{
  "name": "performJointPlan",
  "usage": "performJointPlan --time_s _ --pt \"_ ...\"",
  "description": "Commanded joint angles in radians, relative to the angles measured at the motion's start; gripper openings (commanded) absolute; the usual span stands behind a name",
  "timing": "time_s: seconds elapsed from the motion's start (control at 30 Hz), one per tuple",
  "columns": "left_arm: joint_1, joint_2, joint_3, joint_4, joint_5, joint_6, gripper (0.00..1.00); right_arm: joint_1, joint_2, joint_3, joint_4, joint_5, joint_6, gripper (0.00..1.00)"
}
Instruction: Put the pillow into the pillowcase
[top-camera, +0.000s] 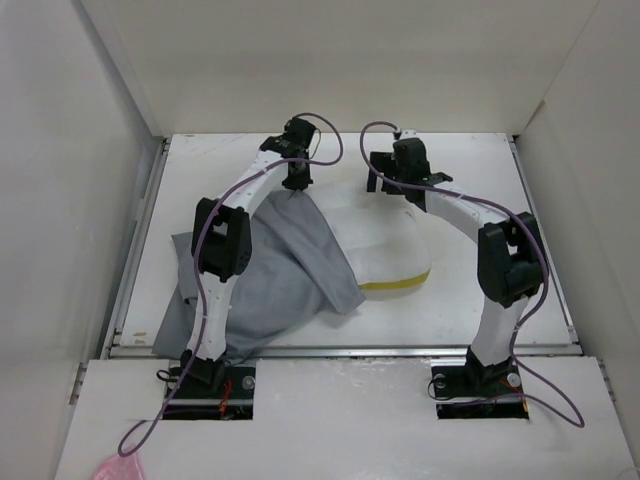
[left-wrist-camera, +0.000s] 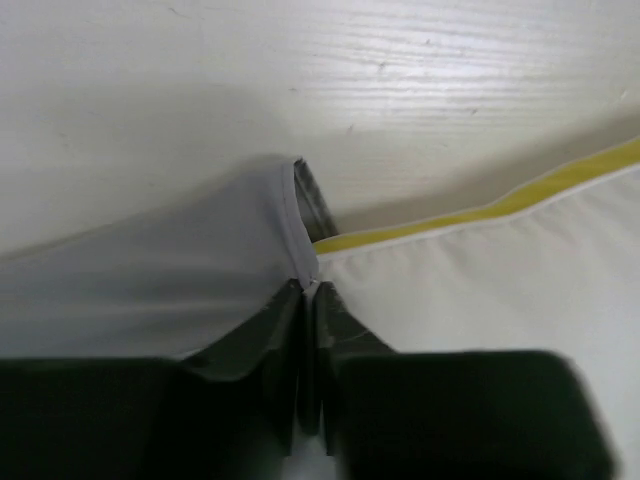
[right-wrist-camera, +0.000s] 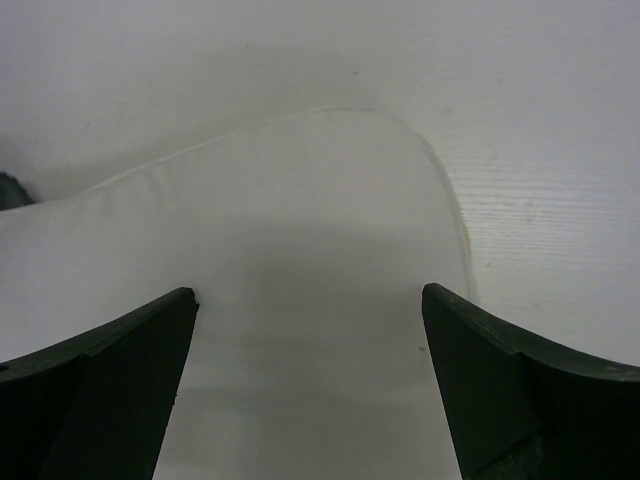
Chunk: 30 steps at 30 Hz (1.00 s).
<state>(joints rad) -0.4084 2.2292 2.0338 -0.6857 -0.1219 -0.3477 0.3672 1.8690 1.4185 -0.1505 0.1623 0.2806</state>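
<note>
The white pillow (top-camera: 385, 240) lies in the middle of the table, its yellow trim at the near edge. The grey pillowcase (top-camera: 270, 280) lies to its left and drapes over the pillow's left side. My left gripper (top-camera: 297, 182) is shut on the pillowcase's hem at the far end; in the left wrist view (left-wrist-camera: 309, 290) the grey cloth (left-wrist-camera: 150, 290) is pinched between the jaws, beside the pillow (left-wrist-camera: 480, 290) and its yellow trim. My right gripper (top-camera: 385, 185) is open over the pillow's far corner; in the right wrist view (right-wrist-camera: 310, 300) the jaws straddle the white pillow (right-wrist-camera: 300, 220).
White walls enclose the table on the left, the back and the right. The pillowcase's near left corner (top-camera: 175, 335) reaches the table's front edge. Purple cables run along both arms.
</note>
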Motion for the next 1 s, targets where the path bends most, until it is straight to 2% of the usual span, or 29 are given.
performJointPlan --time_s 0.0,0.07,0.1,0.13,0.17,0.2,0.23,0.37,0.5,0.6,0.63,0.7,0.73,0.77,0.83,0.97 --pt "-0.012 0.01 0.063 -0.043 -0.021 -0.002 0.0 0.004 0.039 0.04 -0.008 -0.16 0.02 1.0" --pt "-0.012 -0.003 0.054 -0.028 -0.021 -0.002 0.0 0.013 0.076 0.04 -0.008 -0.194 0.02 1.0" --pt "-0.012 -0.022 0.054 -0.017 -0.021 -0.002 0.0 0.013 0.09 0.051 -0.008 -0.211 0.006 0.96" --pt "-0.012 -0.032 0.054 -0.017 -0.021 -0.002 0.0 0.022 0.102 0.06 -0.02 -0.231 0.006 0.88" --pt "-0.012 -0.043 0.054 0.0 -0.021 0.009 0.0 0.032 0.111 0.06 -0.02 -0.25 -0.009 0.72" --pt "-0.021 -0.061 0.054 0.009 -0.012 0.009 0.0 0.032 0.111 0.06 -0.005 -0.266 -0.018 0.42" --pt "-0.03 -0.062 0.083 0.009 -0.012 0.009 0.0 0.041 0.111 0.045 0.021 -0.306 -0.018 0.0" --pt "-0.072 -0.083 0.187 0.009 -0.012 0.058 0.0 0.041 -0.019 -0.109 0.244 -0.43 -0.032 0.0" --pt "-0.118 -0.092 0.278 0.0 0.039 0.081 0.0 0.041 -0.166 -0.251 0.558 -0.562 0.02 0.0" --pt "-0.162 -0.123 0.301 0.012 0.08 0.099 0.0 0.041 -0.241 -0.344 0.695 -0.631 0.087 0.0" --pt "-0.205 -0.152 0.301 0.026 0.14 0.111 0.0 0.041 -0.266 -0.418 0.908 -0.661 0.2 0.0" --pt "-0.236 -0.166 0.313 0.041 0.16 0.121 0.0 0.041 -0.266 -0.468 0.975 -0.697 0.236 0.0" --pt "-0.251 -0.166 0.313 0.054 0.188 0.121 0.0 0.041 -0.266 -0.495 1.129 -0.707 0.274 0.0" --pt "-0.269 -0.175 0.325 0.063 0.208 0.121 0.0 0.05 -0.245 -0.513 1.194 -0.718 0.335 0.0" --pt "-0.322 -0.175 0.353 0.077 0.232 0.133 0.0 0.059 -0.222 -0.523 1.276 -0.773 0.365 0.0" --pt "-0.371 -0.141 0.466 0.095 0.317 0.151 0.0 0.108 -0.203 -0.552 1.304 -0.761 0.397 0.0"
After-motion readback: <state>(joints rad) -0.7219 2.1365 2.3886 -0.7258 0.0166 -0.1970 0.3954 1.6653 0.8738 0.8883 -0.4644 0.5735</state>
